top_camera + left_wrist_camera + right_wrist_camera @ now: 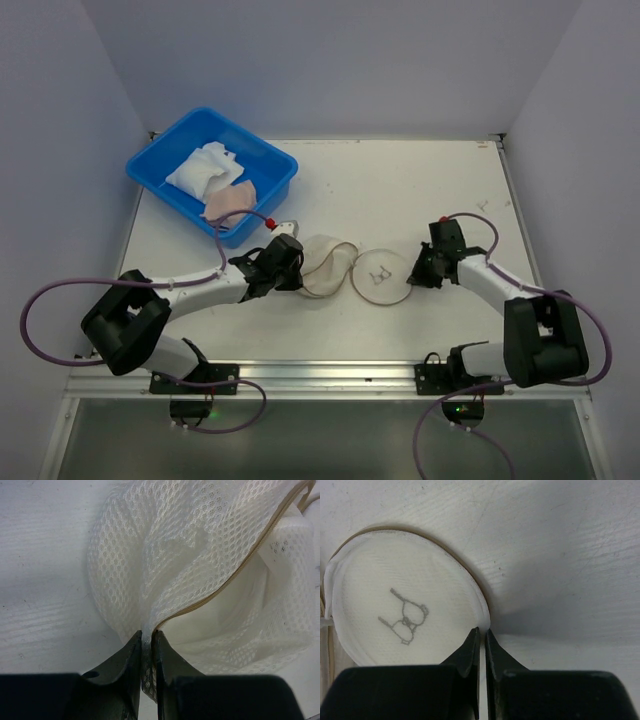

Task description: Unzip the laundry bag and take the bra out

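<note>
The laundry bag [380, 275] lies mid-table as a cream mesh pouch, its tan zipper [240, 570] running along an open, slack edge. One flat round face [405, 605] carries the black bra-outline mark [405, 622]. My left gripper [146, 635] is shut on a fold of the mesh at the bag's left side [303, 265]. My right gripper [482, 632] is shut with its tips on either side of the round face's rim, at the bag's right side [412, 272]. The bra is hidden.
A blue tub [175, 205] stands at the back left, holding white cloth [205, 170] and a beige piece [232, 200]. White walls close the table at back and sides. Both arms' cables loop near the front edge.
</note>
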`<state>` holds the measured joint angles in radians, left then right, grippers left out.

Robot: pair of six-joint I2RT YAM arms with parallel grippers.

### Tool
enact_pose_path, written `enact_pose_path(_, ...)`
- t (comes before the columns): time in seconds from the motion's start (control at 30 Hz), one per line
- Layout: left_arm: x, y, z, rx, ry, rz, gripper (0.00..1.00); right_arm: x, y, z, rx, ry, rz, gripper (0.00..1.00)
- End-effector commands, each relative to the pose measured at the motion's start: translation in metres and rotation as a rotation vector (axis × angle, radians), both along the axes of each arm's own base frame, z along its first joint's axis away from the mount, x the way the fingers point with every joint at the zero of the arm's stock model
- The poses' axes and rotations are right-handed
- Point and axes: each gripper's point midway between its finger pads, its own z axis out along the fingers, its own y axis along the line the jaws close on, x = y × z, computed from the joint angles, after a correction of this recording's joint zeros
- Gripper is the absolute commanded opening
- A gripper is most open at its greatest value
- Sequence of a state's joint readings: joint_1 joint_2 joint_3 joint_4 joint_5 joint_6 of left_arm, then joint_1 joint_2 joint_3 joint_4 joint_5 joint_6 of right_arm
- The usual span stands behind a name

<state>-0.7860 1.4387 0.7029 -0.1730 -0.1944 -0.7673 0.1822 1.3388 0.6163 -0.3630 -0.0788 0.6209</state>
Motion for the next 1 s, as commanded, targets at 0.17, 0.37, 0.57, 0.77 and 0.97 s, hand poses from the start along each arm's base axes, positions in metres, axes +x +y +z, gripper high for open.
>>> enact_pose_path(0.17,0.010,-0.008,0.009,-0.044,-0.026,0.022,0.17,0.018,-0.011,0.085,-0.122,-0.181,0.033,0.00)
enact_pose_path(0.37,0.016,-0.018,0.008,-0.057,-0.023,0.017,0.15,0.016,-0.019,0.138,-0.297,-0.222,0.053,0.00)
enact_pose_path(0.57,0.019,-0.036,0.021,-0.142,-0.044,0.007,0.11,0.004,-0.013,0.165,-0.514,-0.186,0.085,0.00)
enact_pose_path(0.77,0.020,-0.060,0.049,-0.302,-0.100,0.013,0.11,0.004,0.005,0.170,-0.631,-0.171,0.139,0.00)
enact_pose_path(0.97,0.011,-0.086,0.063,-0.458,-0.112,0.012,0.09,0.013,0.064,0.175,-0.559,-0.226,0.281,0.00)
